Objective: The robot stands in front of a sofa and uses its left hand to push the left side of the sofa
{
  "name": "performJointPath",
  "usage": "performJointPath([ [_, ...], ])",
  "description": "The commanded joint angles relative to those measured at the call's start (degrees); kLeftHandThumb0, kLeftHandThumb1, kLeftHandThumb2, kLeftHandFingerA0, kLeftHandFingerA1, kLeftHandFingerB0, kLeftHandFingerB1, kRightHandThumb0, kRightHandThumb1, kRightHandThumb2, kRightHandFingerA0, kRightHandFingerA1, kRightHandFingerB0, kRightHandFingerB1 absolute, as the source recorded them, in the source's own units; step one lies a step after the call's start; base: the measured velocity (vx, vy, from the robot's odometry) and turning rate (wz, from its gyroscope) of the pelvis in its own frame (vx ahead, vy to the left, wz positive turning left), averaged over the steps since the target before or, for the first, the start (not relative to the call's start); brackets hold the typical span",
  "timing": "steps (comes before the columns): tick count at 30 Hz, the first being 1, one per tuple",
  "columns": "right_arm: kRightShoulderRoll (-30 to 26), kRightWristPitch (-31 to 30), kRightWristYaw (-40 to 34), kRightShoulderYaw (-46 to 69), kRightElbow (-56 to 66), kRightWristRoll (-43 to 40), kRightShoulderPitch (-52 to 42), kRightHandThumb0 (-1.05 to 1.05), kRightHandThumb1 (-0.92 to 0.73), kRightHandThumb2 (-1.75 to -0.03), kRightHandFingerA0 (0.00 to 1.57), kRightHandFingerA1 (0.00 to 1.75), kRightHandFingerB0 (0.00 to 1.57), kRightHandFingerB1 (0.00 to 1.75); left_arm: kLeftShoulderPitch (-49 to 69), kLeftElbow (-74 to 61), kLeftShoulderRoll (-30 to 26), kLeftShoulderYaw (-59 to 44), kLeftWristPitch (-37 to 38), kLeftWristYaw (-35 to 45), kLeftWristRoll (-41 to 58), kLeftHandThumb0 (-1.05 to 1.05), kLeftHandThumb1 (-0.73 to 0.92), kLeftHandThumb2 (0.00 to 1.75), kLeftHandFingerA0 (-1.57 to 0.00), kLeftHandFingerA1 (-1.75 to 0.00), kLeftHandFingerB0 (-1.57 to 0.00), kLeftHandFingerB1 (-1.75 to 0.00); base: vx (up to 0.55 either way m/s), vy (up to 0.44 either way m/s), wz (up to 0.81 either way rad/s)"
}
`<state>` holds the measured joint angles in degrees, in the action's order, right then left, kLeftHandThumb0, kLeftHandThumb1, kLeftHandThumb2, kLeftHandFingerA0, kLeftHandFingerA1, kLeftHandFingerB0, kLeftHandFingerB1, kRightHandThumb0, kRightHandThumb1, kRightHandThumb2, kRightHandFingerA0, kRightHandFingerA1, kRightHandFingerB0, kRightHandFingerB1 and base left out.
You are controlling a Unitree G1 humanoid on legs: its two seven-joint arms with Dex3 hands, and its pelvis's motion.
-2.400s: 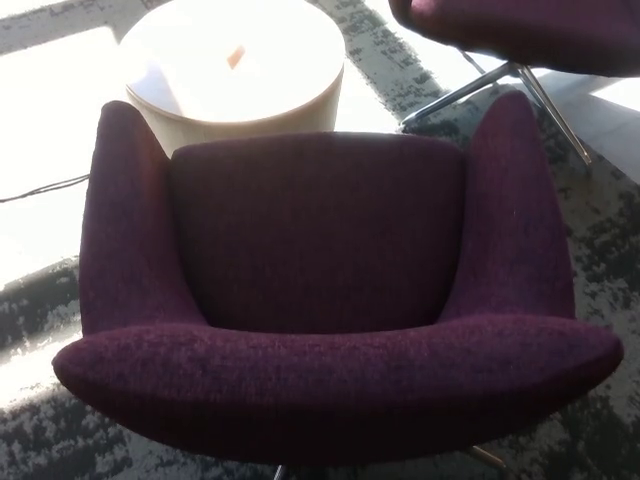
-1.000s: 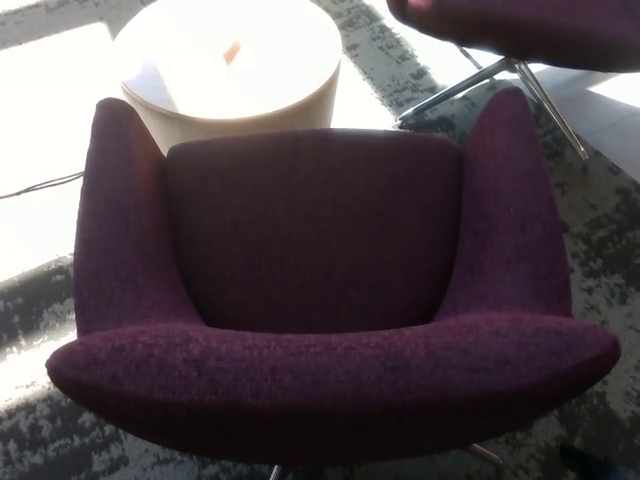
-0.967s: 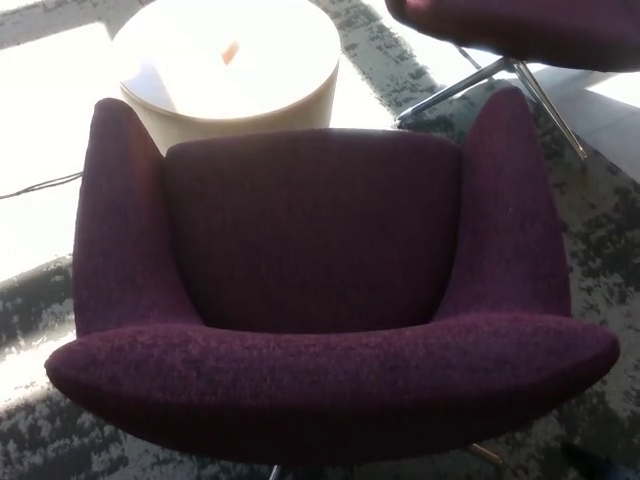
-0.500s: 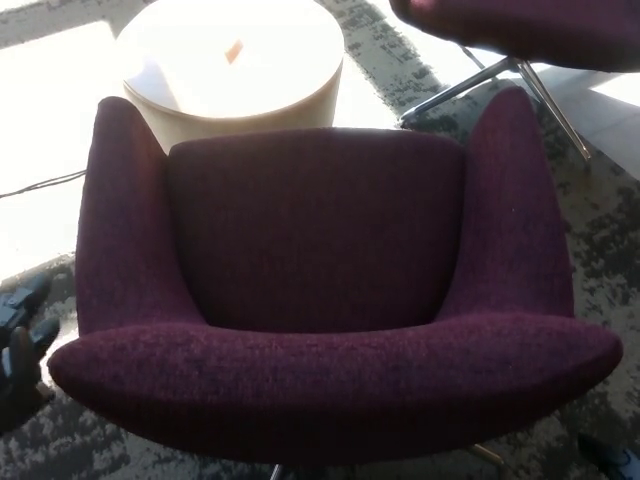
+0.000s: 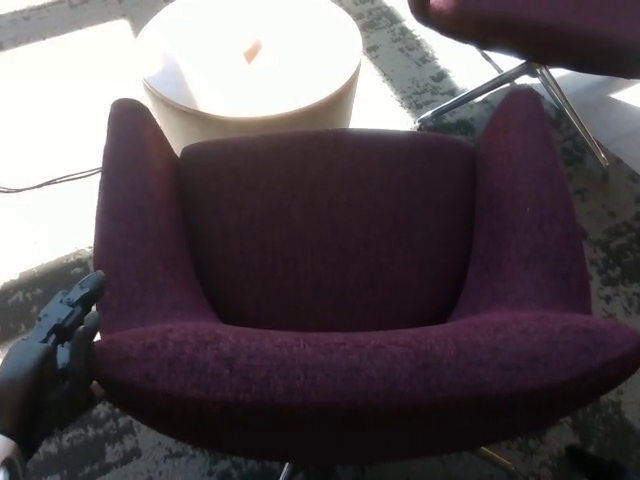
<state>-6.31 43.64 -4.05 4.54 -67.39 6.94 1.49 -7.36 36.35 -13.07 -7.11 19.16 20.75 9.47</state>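
Observation:
A dark purple sofa chair fills the head view, its back rim nearest me and its seat facing away. My left hand is at the lower left, black, with its fingers spread and holding nothing. It sits right against the outside of the sofa's left armrest, near where the armrest meets the back rim. I cannot tell whether it touches the fabric. A small dark tip at the bottom right edge looks like my right hand; too little of it shows to read its state.
A round cream side table stands just beyond the sofa, with a small orange thing on top. A second purple chair on metal legs is at the top right. A thin cable runs over the sunlit floor at left. A dark patterned rug lies underneath.
My left hand has come up from the lower left edge and moved right, to the sofa's left side. The whole picture has shifted a little, so the camera moved.

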Motion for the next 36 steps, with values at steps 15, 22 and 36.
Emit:
performJointPath([
  [15, 1.3, -0.7, 4.9, -3.2, -2.7, -0.6, -2.3, -0.69, -0.7, -1.04, 0.36, 0.54, 0.25, 0.46, 3.9, -5.8, 6.6, 8.4, -2.7, 0.6, -1.5, -0.93, 0.79, 1.18, -0.07, -0.22, -0.07, -0.13, 0.0, 0.0, 0.0],
  [22, 1.2, -1.3, 4.4, -4.1, -2.5, 0.5, -2.6, -0.63, -0.66, -1.02, 0.38, 0.56, 0.24, 0.47, 5.2, -7.0, 9.2, 13.0, -3.2, -2.2, -4.5, -0.82, 0.72, 1.17, -0.01, -0.37, 0.0, -0.24, -0.01, 0.003, 0.03],
  [36, 1.1, -1.1, 4.7, -4.4, -2.6, 0.4, -2.8, -0.66, -0.66, -1.02, 0.38, 0.55, 0.24, 0.46, 7.5, -9.5, 10.0, 25.0, -3.2, -5.3, -10.6, -0.9, 0.81, 1.19, -0.07, -0.31, -0.07, -0.23, -0.03, 0.001, 0.09],
])
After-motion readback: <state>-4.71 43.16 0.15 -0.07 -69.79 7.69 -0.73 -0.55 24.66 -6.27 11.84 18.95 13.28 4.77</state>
